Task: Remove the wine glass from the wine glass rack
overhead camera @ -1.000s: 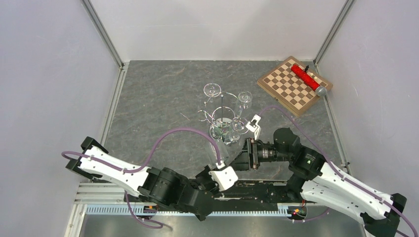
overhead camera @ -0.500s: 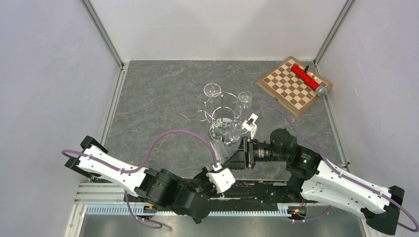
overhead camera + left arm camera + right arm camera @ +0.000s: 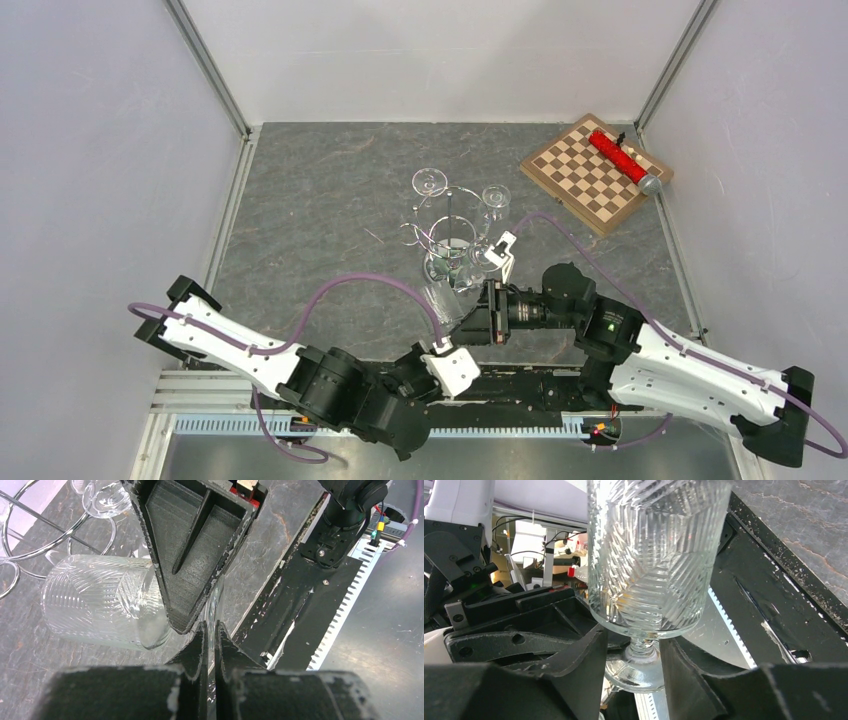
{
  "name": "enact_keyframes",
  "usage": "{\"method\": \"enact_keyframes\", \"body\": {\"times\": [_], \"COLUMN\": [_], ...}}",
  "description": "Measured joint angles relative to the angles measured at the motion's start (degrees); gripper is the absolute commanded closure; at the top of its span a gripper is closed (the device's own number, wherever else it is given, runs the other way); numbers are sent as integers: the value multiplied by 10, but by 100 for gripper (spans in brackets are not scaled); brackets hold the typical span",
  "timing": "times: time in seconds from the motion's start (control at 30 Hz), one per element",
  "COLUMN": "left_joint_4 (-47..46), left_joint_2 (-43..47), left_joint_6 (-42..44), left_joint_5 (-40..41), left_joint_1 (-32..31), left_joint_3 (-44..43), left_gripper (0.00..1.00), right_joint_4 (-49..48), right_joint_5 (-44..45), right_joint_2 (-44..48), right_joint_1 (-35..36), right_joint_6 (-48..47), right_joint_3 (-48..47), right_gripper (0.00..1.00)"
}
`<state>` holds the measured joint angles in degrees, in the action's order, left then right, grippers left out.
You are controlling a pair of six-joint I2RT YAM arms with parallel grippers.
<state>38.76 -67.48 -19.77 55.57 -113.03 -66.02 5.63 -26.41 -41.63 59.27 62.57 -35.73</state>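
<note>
The wine glass, clear with a ribbed bowl, hangs in the air just near of the chrome wine glass rack, lying on its side. My left gripper is shut on the thin edge of its foot, with the bowl to the left. My right gripper is open, its fingers either side of the stem without touching, below the bowl. One right finger shows in the left wrist view. The rack's wires show at the upper left there.
Two more glasses hang on the far side of the rack. A chessboard with a red cylinder lies at the back right. The arms' black base rail is well below the glass.
The left arm has stayed almost in place with the glass. The right gripper has moved left, closer around the stem.
</note>
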Motion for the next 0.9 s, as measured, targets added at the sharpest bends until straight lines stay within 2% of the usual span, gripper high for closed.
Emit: {"method": "enact_keyframes", "body": {"times": [0.13,0.37,0.47,0.67,0.8,0.9], "left_joint_4": [-1,0,1,-3,-3,-29], "left_joint_2": [0,10,14,22,25,29], "left_joint_6": [2,15,17,18,19,19], "left_joint_5": [10,14,13,13,10,9], "left_joint_1": [-5,-15,-16,-18,-18,-18], "left_joint_3": [0,7,10,16,19,20], "left_gripper": [98,98,98,97,70,55], "right_joint_4": [-5,-10,-15,-20,-20,-17], "right_joint_5": [6,13,13,19,24,33], "right_joint_2": [-5,-9,-12,-14,-15,-15], "right_joint_1": [3,10,14,19,24,29], "right_joint_6": [3,12,15,15,13,1], "right_joint_3": [0,5,7,7,7,7], "right_gripper": [64,85,98,100,100,100]}}
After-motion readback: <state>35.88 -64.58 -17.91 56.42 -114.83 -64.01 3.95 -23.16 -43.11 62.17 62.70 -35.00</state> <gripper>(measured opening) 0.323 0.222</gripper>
